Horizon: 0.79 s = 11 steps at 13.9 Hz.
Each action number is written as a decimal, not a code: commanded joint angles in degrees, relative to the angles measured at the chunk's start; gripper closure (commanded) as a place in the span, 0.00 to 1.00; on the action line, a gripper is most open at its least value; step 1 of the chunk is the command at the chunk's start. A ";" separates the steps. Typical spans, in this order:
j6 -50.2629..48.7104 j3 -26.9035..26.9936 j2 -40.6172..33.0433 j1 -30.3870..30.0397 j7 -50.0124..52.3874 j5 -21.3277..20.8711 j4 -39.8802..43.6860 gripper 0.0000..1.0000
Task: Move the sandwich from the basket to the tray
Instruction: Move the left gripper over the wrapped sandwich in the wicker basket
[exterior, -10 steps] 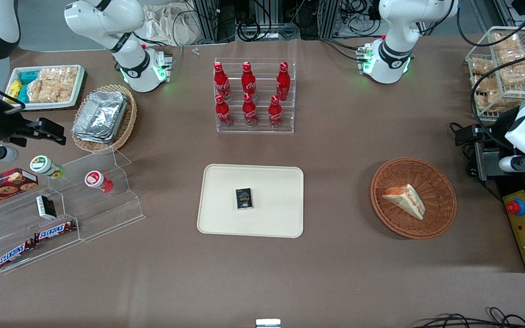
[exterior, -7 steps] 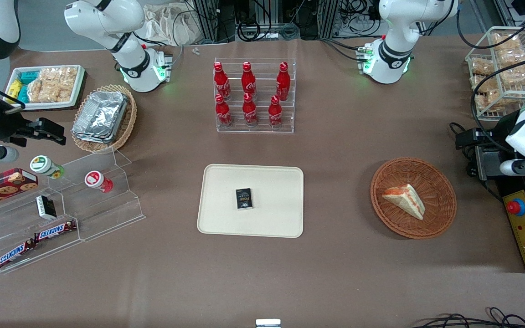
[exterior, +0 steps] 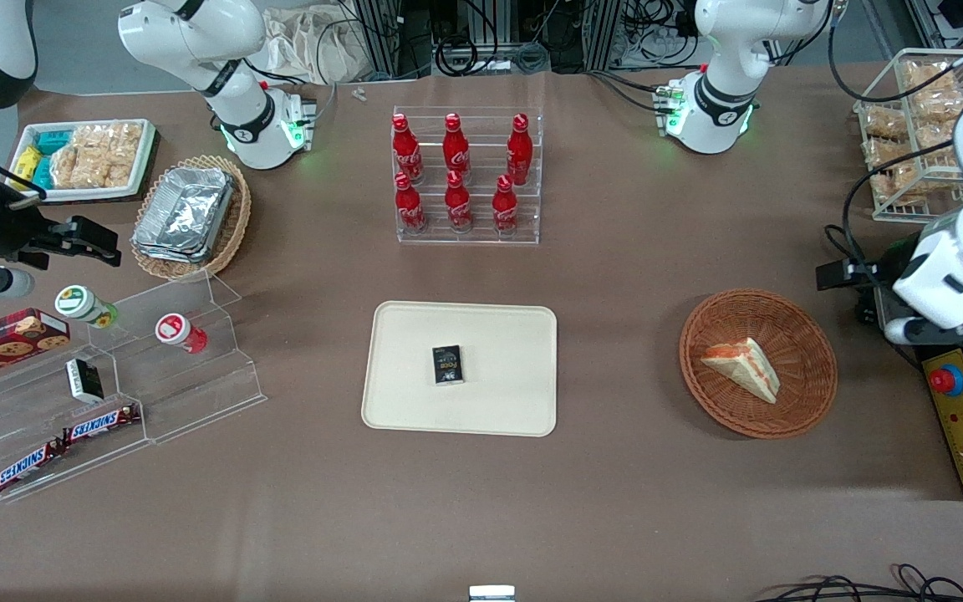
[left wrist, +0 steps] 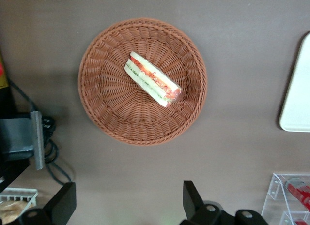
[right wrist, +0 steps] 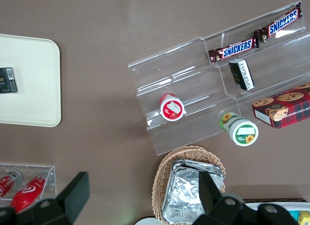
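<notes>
The gripper (left wrist: 128, 208) hangs high over the table, pointing straight down, its fingers (left wrist: 65, 203) spread wide and holding nothing. The sandwich (exterior: 741, 369) lies in the basket (exterior: 807, 334), well apart from the tray (exterior: 506, 334).

The sandwich (exterior: 741, 368) lies in the basket (exterior: 812, 339). Relative to the basket, the tray (exterior: 498, 401) sits on the desk (exterior: 615, 502) toward the parked arm's end, a box (exterior: 447, 364) on it. The tool (left wrist: 128, 203), fingers apart, hangs above the desk beside the basket.
</notes>
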<state>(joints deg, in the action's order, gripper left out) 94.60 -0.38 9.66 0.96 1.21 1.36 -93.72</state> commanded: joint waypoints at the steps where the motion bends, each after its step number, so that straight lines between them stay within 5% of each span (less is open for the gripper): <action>1: 8.90 0.46 -1.22 0.45 3.77 0.92 -8.47 0.01; 5: 26.48 0.20 -1.30 0.98 16.80 0.66 -18.58 0.01; 11: 38.01 -0.06 3.08 1.50 31.18 1.53 -22.91 0.01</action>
<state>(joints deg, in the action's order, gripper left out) 128.80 -0.70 11.11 1.53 26.27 1.77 -116.12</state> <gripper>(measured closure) 0.009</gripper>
